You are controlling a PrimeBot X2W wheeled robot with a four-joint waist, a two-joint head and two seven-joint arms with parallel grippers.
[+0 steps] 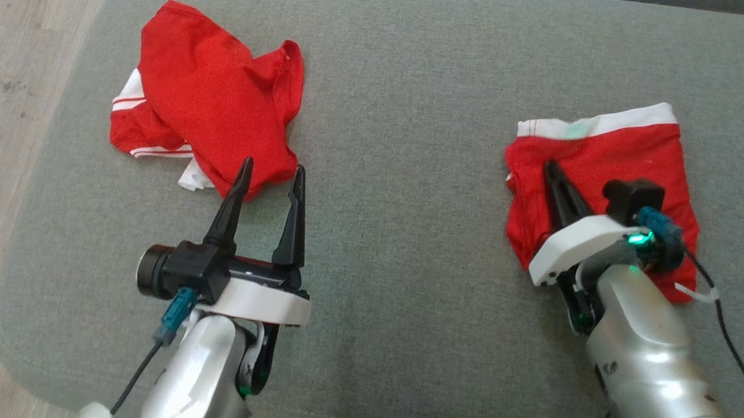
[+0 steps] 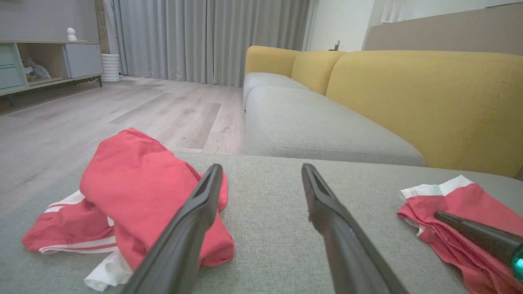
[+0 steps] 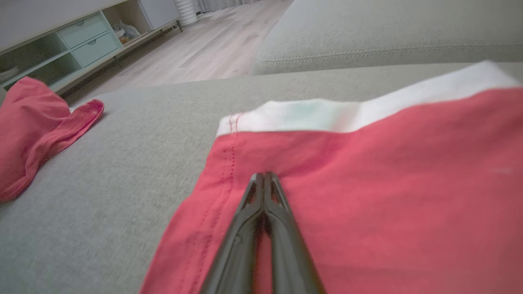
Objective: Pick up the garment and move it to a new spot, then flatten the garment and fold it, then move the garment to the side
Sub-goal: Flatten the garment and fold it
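At the lower right of the head view, the right gripper (image 1: pixel 551 169) has its fingers pinched together with nothing between them. It lies over the left part of the folded red garment (image 1: pixel 634 156) and points up the frame toward the white waistband (image 1: pixel 598 125). That band runs left to right along the far edge, tilted up at the right. At the lower left, the left gripper (image 1: pixel 273 166) is spread wide and empty. Its tips are at the near edge of a crumpled red garment (image 1: pixel 209 86), which stretches from upper left to lower right. Both garments lie well apart on a grey cushion (image 1: pixel 399 142), with wooden floor (image 1: pixel 18 48) at the left edge.

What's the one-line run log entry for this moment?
left gripper: open, near crumpled garment | right gripper: shut, over folded garment | surface: grey cushion
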